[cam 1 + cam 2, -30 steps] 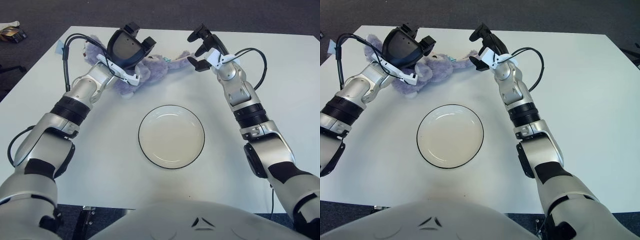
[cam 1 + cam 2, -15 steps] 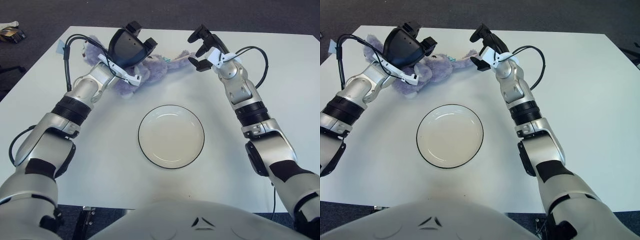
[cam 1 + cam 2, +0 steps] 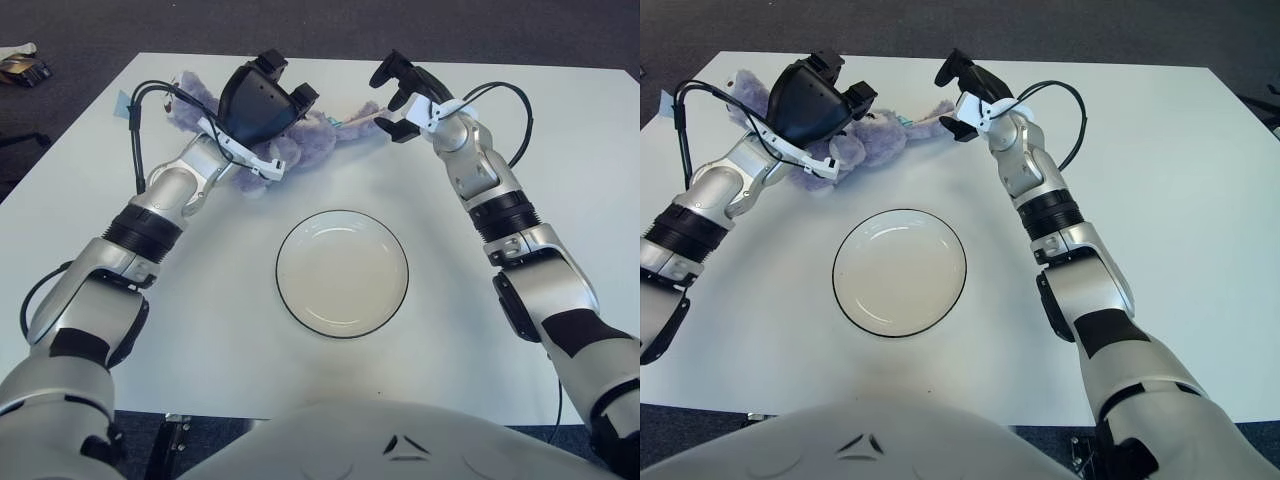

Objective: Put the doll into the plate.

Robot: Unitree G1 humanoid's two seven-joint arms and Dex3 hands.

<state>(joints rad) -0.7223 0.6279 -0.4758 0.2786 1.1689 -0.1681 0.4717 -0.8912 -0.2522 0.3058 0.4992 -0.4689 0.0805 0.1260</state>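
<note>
Closer robot hands, one doll (image 3: 310, 148), one plate (image 3: 342, 272)

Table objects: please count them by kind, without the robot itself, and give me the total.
Purple plush doll: 1, at the far side, with the left hand over it and the right hand at its right end.
White plate with dark rim: 1, holding nothing.
Total: 2
</note>
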